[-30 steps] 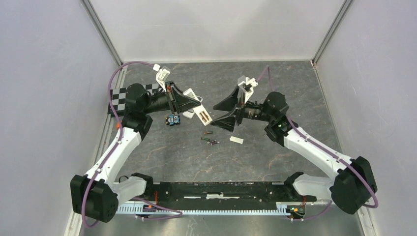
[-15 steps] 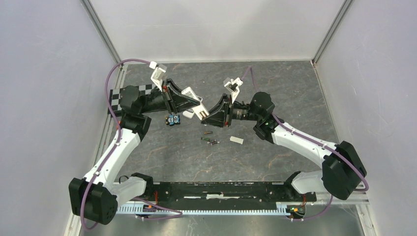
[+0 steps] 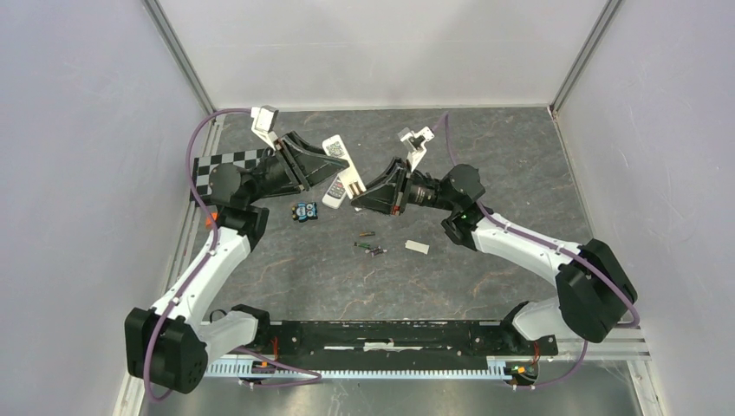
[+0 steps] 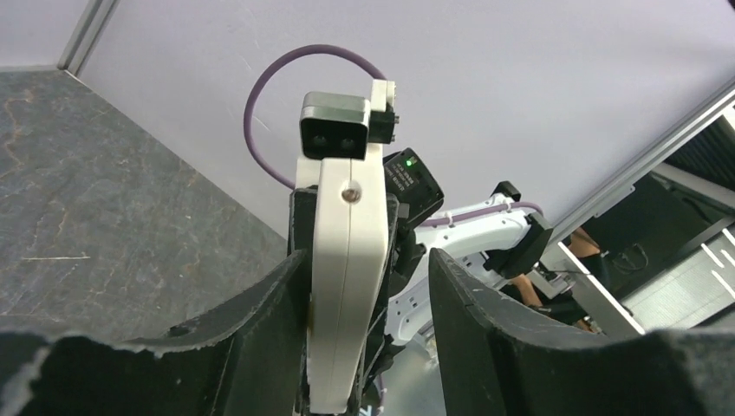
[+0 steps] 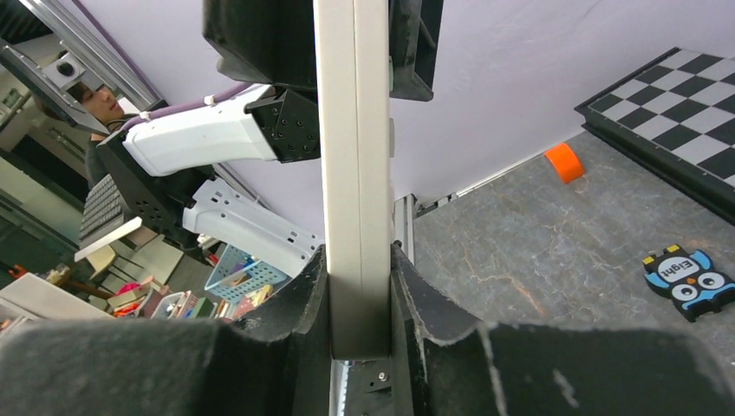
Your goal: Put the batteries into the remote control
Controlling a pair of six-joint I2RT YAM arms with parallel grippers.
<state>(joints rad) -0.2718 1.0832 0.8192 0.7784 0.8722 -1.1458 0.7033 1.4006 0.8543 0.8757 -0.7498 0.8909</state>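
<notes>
Nearest to the arm bases, some batteries (image 3: 371, 247) lie loose on the dark table (image 3: 485, 260), three slim dark cylinders close together and apart from both grippers. Just beside them to the right lies a small white flat piece (image 3: 417, 248), which is perhaps the cover of the battery compartment, but I cannot tell this for sure. Further back, the remote control (image 3: 347, 178) is lifted above the table between the two arms. The right gripper (image 5: 355, 260) is closed on it, with both fingers pressing the thin sides of the white body. The left gripper (image 4: 366, 260) is spread wider than the remote: one finger lies against it and the other stands clear, so this gripper seems to have no real hold. To the left, under the remote, a small penguin card (image 3: 303, 212) lies on the table, and behind it a checkerboard (image 3: 227, 163). I judge that the task is well along: two batteries are already in the remote's compartment, which is open. What is left is probably to close the cover.
</notes>
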